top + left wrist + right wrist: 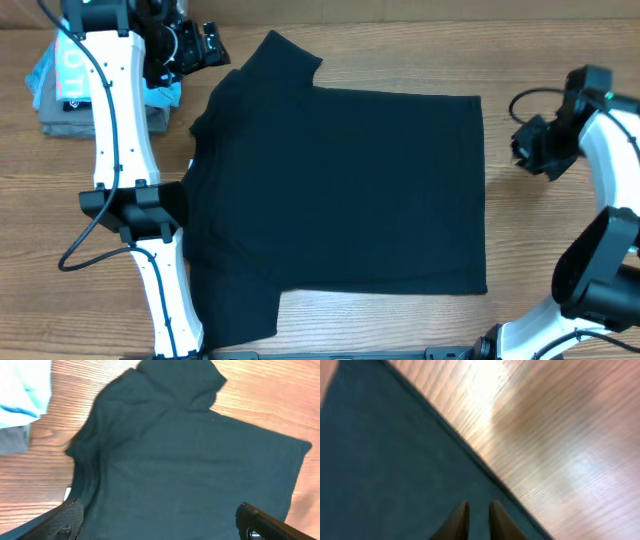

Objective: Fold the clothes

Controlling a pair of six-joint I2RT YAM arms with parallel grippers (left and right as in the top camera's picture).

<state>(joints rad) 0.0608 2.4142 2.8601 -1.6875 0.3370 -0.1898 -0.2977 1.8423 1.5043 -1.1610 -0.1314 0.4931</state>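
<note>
**Shirt laid flat, first fold not yet started**

The plain black short-sleeved T-shirt of soft fabric lies spread on the light wooden table. Its collar points toward the left arm and its hem toward the right arm. No part is turned over, so I judge the spreading done and the first fold as the step in hand.

The left gripper hovers near the far sleeve with its fingers wide apart and holds nothing. The right gripper hangs just off the hem side. Its fingertips are barely parted and nothing is between them.

The next move calls for each gripper to come down on an edge, pinch only the fabric it means to lift, and carry that edge across without dragging the rest.

The overhead view alone shows the whole outline, both arms, and the stack of grey folded garments topped by a light blue T-shirt behind the left arm. The left wrist view adds creases at the collar and a small white neck tag. The right wrist view shows the straight hem edge running diagonally beside the fingertips, which the overhead view also shows.
</note>
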